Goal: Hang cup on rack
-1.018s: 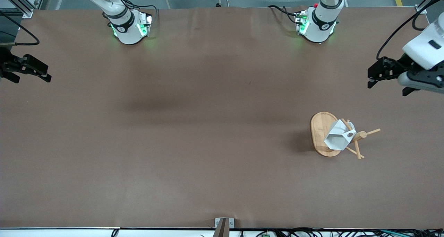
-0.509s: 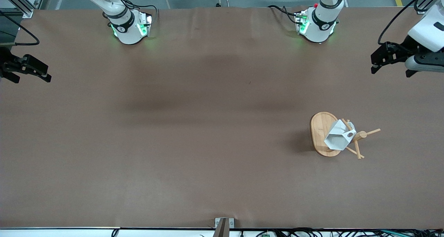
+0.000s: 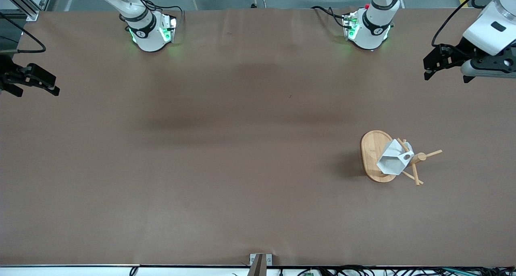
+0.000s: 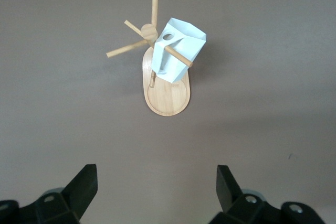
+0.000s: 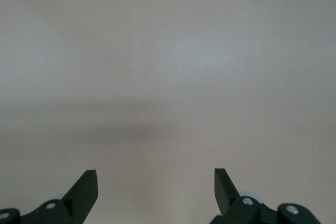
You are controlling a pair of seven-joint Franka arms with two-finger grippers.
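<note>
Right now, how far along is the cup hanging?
Looks done: the white faceted cup hangs on the bamboo mug tree, one peg through its handle hole. Nothing is in hand: the left gripper is open, up over the table's left-arm end, clear of the rack; the right gripper waits open at the right arm's end. Nothing visible is left.

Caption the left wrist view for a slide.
Open left gripper above the table, cup hanging on a rack peg.
</note>
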